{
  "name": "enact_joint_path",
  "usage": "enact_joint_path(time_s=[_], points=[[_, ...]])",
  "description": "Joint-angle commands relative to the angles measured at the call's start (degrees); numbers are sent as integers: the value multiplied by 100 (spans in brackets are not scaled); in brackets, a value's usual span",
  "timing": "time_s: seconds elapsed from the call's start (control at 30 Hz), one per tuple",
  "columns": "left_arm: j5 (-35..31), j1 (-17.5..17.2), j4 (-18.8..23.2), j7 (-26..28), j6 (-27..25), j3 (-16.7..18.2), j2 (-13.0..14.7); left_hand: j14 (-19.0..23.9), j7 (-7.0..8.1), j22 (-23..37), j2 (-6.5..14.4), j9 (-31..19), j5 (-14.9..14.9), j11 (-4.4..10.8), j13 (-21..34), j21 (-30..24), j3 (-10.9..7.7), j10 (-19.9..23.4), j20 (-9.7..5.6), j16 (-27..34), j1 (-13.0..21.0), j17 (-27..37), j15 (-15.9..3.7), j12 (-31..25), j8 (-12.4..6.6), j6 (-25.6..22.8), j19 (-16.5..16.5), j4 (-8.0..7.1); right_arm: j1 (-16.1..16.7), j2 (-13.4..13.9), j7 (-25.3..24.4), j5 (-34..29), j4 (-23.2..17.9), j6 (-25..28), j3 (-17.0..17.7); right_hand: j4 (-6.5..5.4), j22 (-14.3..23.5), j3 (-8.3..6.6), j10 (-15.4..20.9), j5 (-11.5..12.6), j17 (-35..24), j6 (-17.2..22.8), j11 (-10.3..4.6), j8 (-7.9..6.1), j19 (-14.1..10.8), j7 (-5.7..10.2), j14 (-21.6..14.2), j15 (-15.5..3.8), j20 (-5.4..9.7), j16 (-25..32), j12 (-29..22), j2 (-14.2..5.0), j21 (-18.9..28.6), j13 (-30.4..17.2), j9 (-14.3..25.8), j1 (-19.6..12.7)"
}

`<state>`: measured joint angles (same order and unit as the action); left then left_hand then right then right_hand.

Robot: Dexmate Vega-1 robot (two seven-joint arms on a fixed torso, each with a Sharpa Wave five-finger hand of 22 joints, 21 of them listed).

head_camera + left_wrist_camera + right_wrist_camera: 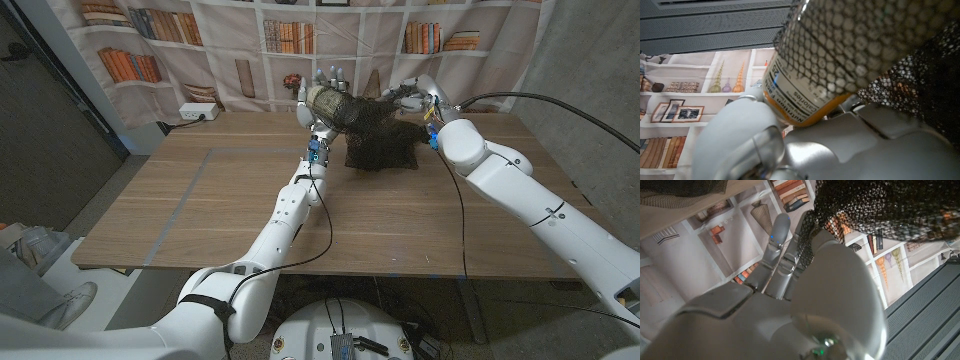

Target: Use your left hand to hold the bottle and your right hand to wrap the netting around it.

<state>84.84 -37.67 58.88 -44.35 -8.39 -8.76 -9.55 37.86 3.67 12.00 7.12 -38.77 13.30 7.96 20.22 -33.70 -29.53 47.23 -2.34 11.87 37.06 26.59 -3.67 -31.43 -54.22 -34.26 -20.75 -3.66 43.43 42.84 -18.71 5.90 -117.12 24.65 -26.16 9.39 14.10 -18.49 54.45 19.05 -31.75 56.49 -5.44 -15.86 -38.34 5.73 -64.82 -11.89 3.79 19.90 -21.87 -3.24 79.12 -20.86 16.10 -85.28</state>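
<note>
At the far middle of the wooden table (250, 200), the left hand (318, 110) holds up a clear plastic bottle with a white nutrition label and orange liquid inside (805, 95), the body resting across its partly open hand. The bottle lies almost sideways in the hand, above the table. A piece of black, fine-meshed netting (375, 135) already covers part of the bottle, and the rest hangs down to a heap on the table just to the right. The right hand (412, 96), to the right of the bottle, pinches the upper edge of the netting between its fingers (775, 245). I judge the bottle as stiff and smooth, so it may slip or turn; a firm hold around the middle is best. The netting is soft and light, easy to catch on fingers, so it is better taken at its free edge. How full the bottle is I cannot tell.
</note>
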Motion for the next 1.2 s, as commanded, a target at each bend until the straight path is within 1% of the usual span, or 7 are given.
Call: enact_joint_path(time_s=[0.03,0.07,0.43,0.6,0.77,0.97,1.2], points=[[-116,-67,-102,137,-214,-191,90,18,18,-1,363,-6,-31,16,-7,-23,-578,53,-274,-10,-332,13,-860,-49,-34,-40,10,-543,-166,-14,34,-223,-35,-59,6,2,12,-36,45,31,-11,35,-10,17,22,21,-50,-151,897,-11,-1,-37,39,-25,22,-5],[-152,-59,-129,134,-218,-222,99,18,18,-1,363,-6,-31,16,-7,-23,-578,53,-274,-10,-332,13,-860,-49,-34,-40,10,-543,-209,-22,51,-254,-30,-68,-15,2,7,-36,37,32,-13,37,16,18,20,20,-44,-152,895,-12,3,-36,35,-26,22,-5],[-380,-37,-245,300,-56,-327,98,18,18,-1,363,-6,-31,16,-7,-23,-578,53,-274,-10,-332,13,-860,-49,-34,-40,10,-543,-417,-173,103,-518,-2,-222,-169,-3,-5,-37,45,30,-18,36,-6,26,19,22,-40,-141,898,-18,7,-38,45,-25,23,2],[-497,-140,-59,519,168,-340,91,18,18,-1,363,-6,-31,16,-7,-23,-578,53,-274,-10,-332,13,-860,-49,-34,-40,10,-543,-455,-350,-29,-713,-23,-358,-274,-1,-12,-37,49,29,-22,47,-6,26,19,18,-42,-142,900,-18,7,-35,48,-28,24,2],[-504,-233,94,754,203,-352,111,18,18,-1,363,-6,-31,16,-7,-23,-578,53,-274,-10,-332,13,-860,-49,-34,-40,10,-543,-532,-561,-82,-865,-5,-482,-395,-1,-16,-40,52,29,-23,48,-8,26,22,22,-47,-143,901,-21,10,-37,56,-28,29,2],[-518,-308,201,842,237,-387,154,18,18,-1,363,-6,-31,16,-7,-23,-578,53,-274,-10,-332,13,-860,-49,-34,-40,10,-543,-603,-714,-49,-1026,-18,-577,-509,7,-25,-41,47,28,-30,40,-7,32,16,21,-44,-152,900,-20,13,-32,55,-31,30,-7],[-558,-348,253,918,336,-414,207,18,18,-1,363,-6,-31,16,-7,-23,-578,53,-274,-10,-332,13,-860,-49,-34,-40,10,-543,-561,-883,-11,-1110,-96,-656,-617,3,-31,-41,49,27,-35,40,11,38,15,17,-46,-141,901,-21,15,-34,63,-34,29,-3]])
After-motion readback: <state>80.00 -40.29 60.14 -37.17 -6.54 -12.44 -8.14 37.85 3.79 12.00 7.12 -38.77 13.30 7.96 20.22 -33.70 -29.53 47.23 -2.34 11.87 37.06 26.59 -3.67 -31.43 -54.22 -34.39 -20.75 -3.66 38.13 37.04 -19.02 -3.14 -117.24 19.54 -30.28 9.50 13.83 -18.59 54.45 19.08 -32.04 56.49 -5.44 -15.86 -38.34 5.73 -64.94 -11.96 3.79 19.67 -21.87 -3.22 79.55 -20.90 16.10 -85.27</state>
